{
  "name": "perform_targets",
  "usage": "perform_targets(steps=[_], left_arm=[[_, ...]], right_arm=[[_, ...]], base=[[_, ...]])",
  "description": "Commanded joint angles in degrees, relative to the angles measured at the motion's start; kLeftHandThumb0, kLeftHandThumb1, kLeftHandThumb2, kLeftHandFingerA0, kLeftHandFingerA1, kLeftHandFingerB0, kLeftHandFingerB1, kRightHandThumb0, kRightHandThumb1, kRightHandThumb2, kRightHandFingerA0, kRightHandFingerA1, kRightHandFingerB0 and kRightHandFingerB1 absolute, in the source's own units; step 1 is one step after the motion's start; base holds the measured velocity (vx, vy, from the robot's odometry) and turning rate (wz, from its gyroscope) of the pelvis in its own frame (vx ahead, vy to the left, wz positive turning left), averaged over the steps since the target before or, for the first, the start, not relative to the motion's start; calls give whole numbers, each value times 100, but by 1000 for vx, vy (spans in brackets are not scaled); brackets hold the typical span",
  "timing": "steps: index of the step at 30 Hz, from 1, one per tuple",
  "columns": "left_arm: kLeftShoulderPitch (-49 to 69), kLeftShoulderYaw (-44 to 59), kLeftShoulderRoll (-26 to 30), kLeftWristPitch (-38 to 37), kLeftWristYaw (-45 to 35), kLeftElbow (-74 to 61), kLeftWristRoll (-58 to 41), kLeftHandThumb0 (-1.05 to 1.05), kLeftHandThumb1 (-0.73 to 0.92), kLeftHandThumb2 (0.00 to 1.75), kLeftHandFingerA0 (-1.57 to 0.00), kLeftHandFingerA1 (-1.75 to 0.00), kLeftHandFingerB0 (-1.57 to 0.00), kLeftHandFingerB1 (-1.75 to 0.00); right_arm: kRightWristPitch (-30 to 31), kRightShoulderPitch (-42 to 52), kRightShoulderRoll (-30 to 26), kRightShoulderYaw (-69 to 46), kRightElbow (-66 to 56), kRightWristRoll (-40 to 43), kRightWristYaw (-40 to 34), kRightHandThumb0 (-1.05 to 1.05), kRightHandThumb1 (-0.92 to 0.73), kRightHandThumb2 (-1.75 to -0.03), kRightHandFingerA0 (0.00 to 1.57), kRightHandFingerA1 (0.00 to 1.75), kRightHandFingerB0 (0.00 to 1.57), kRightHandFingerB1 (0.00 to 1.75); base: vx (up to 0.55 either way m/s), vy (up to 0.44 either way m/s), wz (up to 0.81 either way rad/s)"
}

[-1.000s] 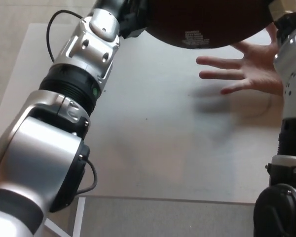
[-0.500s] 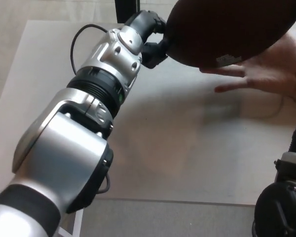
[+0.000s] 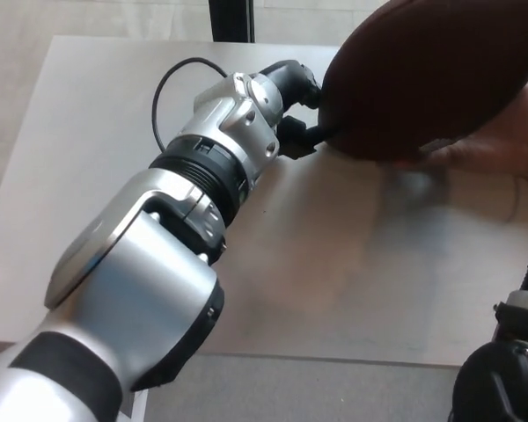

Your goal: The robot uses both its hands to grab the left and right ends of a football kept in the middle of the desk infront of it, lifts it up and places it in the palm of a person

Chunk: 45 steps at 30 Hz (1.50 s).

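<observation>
While the left arm reaches across the desk, the scene reads as follows.

Football: the dark brown football sits at the upper right, tilted, its right end running out of the picture; a small pale printed patch shows on its underside.

Left hand: the black left hand presses against the ball's left end, its fingers curled onto the leather (so it is holding that end).

Left arm: the silver and black left arm comes in from the lower left, with a black cable looping off the wrist.

Right hand: out of the picture; only a dark part of the right arm shows at the lower right edge.

Person's hand: a person's open hand lies under the ball's right half, palm up, blurred, and touching the ball as far as can be seen.

Desk: the grey desk lies beneath, with the ball's soft shadow on it.
</observation>
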Motion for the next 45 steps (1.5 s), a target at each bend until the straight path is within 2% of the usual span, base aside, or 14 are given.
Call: perform_targets(steps=[1, 4, 5, 7, 19, 21, 22, 25, 31, 32, 39, 40, 42, 45], left_arm=[[123, -219, -413, -1189, -719, -268, 250, -60, 73, 62, -32, -68, -27, -39], [202, -142, -454, -1191, -592, -286, 201, -55, 65, 59, -44, -80, -45, -44], [214, -144, -451, -1230, -664, -289, 202, -54, 64, 59, -44, -75, -42, -43], [-17, -805, -493, -686, -583, -130, 866, -42, 67, 59, -66, -100, -43, -54], [-143, -813, -365, -626, -618, -181, 820, -39, 66, 59, -66, -110, -37, -55], [-124, -791, -394, -511, -655, -173, 838, -38, 65, 59, -63, -104, -38, -53], [-113, -756, -397, -489, -657, -176, 836, -36, 65, 59, -64, -104, -37, -50], [-35, -877, -355, -588, -713, -197, 996, -34, 66, 59, -63, -100, -37, -49], [102, -999, -104, -729, -796, -210, 1188, -33, 65, 59, -54, -85, -26, -42], [126, -969, -46, -689, -829, -236, 1171, -27, 47, 96, -57, -78, -12, -51], [693, -495, 808, -827, -538, -662, 1013, -33, 66, 59, -62, -94, -17, -35], [777, -408, 879, -867, -535, -722, 991, -34, 67, 59, -61, -90, -17, -35], [974, -71, 1195, -1034, -417, -899, 840, -27, 46, 94, -65, -82, -6, -49], [1547, 786, 2082, -1297, -319, -1657, 425, -30, 65, 59, -20, -59, -16, -37]], right_arm=[[-33, 354, 544, -65, 179, 752, -241, -48, -83, -64, 51, 63, 46, 46], [-128, 233, 236, -83, 642, 609, -297, -48, -84, -65, 52, 69, 48, 47], [-186, 180, 136, -136, 817, 592, -348, -46, -67, -105, 49, 70, 40, 59], [-368, 14, -380, -142, 1651, 311, -286, -49, -84, -65, 51, 61, 39, 42], [-921, -32, -785, 352, 2633, 68, -268, -55, -79, -63, 72, 69, 46, 44], [-791, 22, -842, 435, 2673, 126, -206, -61, -61, -96, 69, 75, 40, 55], [-824, 43, -851, 464, 2695, 149, -197, -57, -78, -63, 67, 66, 44, 42], [-1005, 210, -821, 481, 2733, 220, -129, -47, -61, -103, 79, 93, 40, 60], [-1126, 386, -852, 700, 2853, 84, -175, -51, -80, -63, 65, 67, 45, 46], [-1167, 409, -877, 752, 2894, 54, -147, -53, -78, -63, 73, 75, 48, 48], [-1109, 696, -1367, 1365, 2847, -368, -58, -54, -79, -64, 63, 71, 48, 45], [-1081, 749, -1417, 1408, 2828, -346, -71, -56, -62, -96, 60, 72, 39, 55], [-969, 791, -1608, 1446, 2784, -334, -73, -57, -62, -94, 60, 71, 39, 54], [-894, 861, -2225, 1664, 2765, -577, 236, -57, -77, -63, 69, 76, 40, 37]], base=[[0, 0, 0], [0, 0, 0], [0, 0, 0], [0, 0, 0], [0, 0, 0], [0, 0, 0], [0, 0, 0], [0, 0, 0], [0, 0, 0], [0, 0, 0], [0, 0, 0], [0, 0, 0], [0, 0, 0], [0, 0, 0]])
